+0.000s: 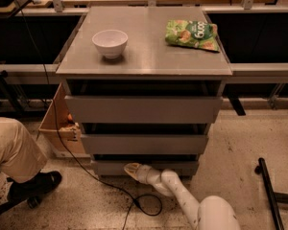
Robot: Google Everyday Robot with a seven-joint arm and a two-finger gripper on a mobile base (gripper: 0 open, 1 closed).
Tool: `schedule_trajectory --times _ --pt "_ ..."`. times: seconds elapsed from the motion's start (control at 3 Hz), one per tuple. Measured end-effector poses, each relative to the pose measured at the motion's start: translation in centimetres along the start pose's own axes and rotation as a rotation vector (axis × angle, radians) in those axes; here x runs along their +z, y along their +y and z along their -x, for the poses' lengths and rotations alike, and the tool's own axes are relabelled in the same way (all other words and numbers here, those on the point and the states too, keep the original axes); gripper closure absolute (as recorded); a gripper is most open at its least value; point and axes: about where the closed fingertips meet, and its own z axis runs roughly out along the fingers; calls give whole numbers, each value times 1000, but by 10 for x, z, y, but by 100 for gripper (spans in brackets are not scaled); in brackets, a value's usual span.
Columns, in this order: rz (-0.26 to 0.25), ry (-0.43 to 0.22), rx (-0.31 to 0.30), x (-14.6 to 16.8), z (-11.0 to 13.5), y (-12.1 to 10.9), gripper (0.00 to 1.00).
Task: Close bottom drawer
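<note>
At the foot of the grey cabinet (149, 56), your gripper (133, 170) (open or closed, you cannot tell) is resting low against the bottom drawer (177, 168), which is looking almost flush, with perhaps a final nudge remaining.

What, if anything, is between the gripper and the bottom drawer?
Nothing visible. The gripper sits low at the front of the bottom drawer, left of centre, apparently right against it.

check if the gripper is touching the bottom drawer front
Cannot tell. In the camera view the gripper overlaps the bottom drawer front low down, but depth there is unclear.
</note>
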Motion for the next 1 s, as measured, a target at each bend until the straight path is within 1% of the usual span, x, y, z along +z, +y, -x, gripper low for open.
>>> schedule_trajectory --times 0.33,0.67,1.0 --pt "27 8 0 -2 -5 5 100" --pt "33 85 -13 -40 -13 -14 100" --pt "-31 257 -29 -145 -21 -65 100"
